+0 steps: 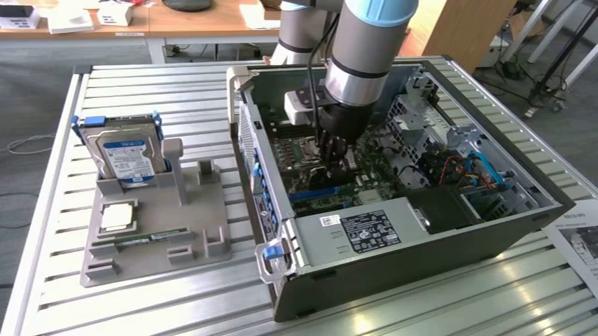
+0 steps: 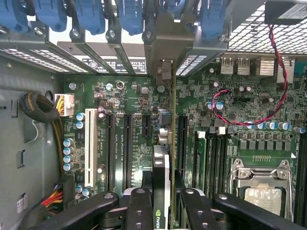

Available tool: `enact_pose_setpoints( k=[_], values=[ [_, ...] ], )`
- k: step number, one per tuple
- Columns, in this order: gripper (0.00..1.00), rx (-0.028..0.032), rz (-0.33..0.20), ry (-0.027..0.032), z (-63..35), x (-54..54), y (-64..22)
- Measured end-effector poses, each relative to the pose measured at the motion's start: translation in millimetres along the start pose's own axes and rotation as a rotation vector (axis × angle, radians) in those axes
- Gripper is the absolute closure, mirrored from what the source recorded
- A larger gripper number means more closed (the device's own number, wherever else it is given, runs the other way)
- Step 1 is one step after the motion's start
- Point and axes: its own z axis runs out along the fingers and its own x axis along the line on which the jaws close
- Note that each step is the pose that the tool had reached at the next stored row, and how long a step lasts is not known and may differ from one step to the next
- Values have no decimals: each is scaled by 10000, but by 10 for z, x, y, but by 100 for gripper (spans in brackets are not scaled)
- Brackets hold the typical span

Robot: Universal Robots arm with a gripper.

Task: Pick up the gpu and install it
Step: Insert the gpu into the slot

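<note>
Wrist view – tool (image 2: 162, 203) grips gpu (image 2: 161, 163) edge-on above motherboard (image 2: 120, 100).

One camera stands off from me, raised, looking down at an angle over the slatted table (image 1: 140, 308) and into the open computer case (image 1: 523, 224), with my arm (image 1: 369, 49) reaching down from above. The other rides on my wrist, close in, facing along my gripper (image 2: 162, 201) straight at the motherboard (image 2: 240, 110). Both take in the motherboard (image 1: 327, 182) and the case interior.
</note>
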Motion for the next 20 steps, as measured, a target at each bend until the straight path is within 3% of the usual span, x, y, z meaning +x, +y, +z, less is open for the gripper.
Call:
enact_pose_setpoints(
  k=[20],
  values=[
    [73,1,0,-23,17,-10,7]
  ],
)
